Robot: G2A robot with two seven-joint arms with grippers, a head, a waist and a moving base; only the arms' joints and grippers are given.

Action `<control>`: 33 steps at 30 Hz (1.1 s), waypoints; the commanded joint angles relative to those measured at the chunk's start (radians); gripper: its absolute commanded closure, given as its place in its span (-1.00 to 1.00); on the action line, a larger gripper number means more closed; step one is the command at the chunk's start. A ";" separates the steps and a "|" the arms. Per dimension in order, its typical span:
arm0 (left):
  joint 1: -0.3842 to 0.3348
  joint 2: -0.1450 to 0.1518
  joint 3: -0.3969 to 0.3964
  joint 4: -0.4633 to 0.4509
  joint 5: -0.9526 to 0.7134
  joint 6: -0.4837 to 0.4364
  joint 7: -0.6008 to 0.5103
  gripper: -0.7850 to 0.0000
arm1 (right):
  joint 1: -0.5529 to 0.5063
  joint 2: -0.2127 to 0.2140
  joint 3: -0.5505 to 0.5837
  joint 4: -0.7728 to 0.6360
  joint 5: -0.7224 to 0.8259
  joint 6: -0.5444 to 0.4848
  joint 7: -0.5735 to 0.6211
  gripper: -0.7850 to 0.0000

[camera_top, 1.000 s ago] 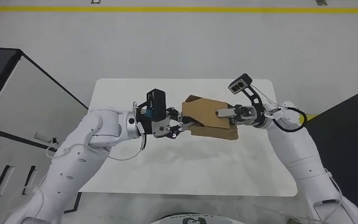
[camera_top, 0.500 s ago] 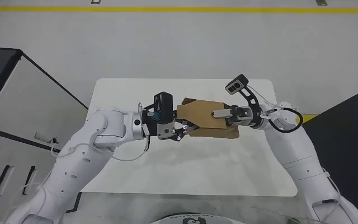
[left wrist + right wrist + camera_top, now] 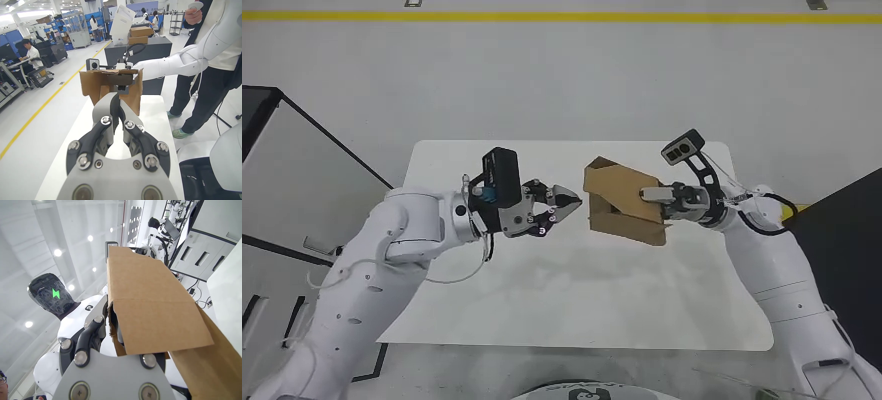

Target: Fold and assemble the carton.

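brown corrugated cardboard carton (image 3: 620,198) at 2 o'clock — matt, ragged edges. white rectangular table (image 3: 542,300) — smooth, low sheen. left gripper (image 3: 115,99): satin grey metal, black plastic links.

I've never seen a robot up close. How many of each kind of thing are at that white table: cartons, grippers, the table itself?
carton: 1, brown, clamped in the right gripper
grippers: 2, the right gripper and the left gripper, which is closed on nothing, apart from the carton
table: 1, white
Total: 4
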State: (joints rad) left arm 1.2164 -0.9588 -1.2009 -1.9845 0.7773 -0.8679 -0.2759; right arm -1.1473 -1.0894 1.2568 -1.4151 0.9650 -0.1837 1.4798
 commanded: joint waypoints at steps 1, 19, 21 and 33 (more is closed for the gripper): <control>0.013 0.002 -0.012 -0.010 -0.003 -0.002 -0.001 1.00 | -0.002 0.000 0.004 0.001 -0.002 -0.005 -0.011 1.00; 0.023 -0.001 0.008 -0.030 0.002 -0.010 0.006 1.00 | -0.031 -0.001 0.005 -0.071 -0.096 -0.034 -0.105 1.00; 0.024 -0.001 0.008 -0.027 -0.001 -0.013 0.007 1.00 | -0.033 -0.002 0.007 -0.078 -0.088 -0.044 -0.093 1.00; 0.016 -0.003 0.036 -0.021 -0.033 -0.039 -0.012 1.00 | -0.043 -0.003 0.007 -0.101 -0.089 -0.072 -0.062 1.00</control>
State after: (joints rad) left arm 1.2346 -0.9612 -1.1682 -2.0068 0.7480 -0.9047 -0.2856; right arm -1.1896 -1.0930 1.2638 -1.5152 0.8804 -0.2549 1.4177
